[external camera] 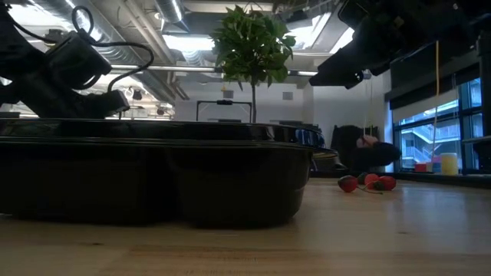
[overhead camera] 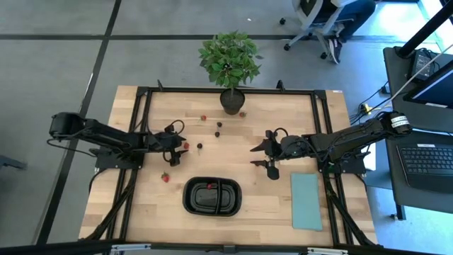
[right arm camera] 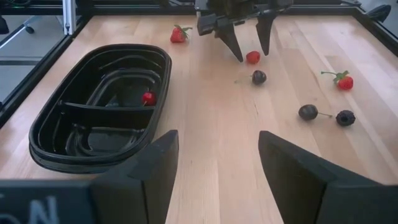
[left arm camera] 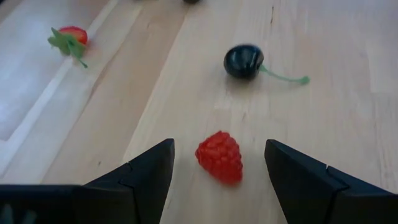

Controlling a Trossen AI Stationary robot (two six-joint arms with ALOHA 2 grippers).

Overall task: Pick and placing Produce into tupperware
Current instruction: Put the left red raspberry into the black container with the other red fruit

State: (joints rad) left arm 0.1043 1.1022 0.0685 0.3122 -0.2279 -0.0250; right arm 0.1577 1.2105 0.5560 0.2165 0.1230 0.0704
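left gripper (left arm camera: 219, 163) spread wide, straddling a red raspberry (left arm camera: 219, 156) that sits btwn its fingers on the wood, nothing grasped yet. dark cherry (left arm camera: 244, 61) just ahead of it. step looks like the pick: next calls for lowering & closing on the berry, then carrying to the black tray (overhead camera: 192, 200), which already has one red piece (overhead camera: 210, 186). right gripper (overhead camera: 263, 156) waits, parted, empty.

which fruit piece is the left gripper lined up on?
The red raspberry, sitting between the open left gripper fingers. The dark cherry with the green stem lies farther out, beyond them.
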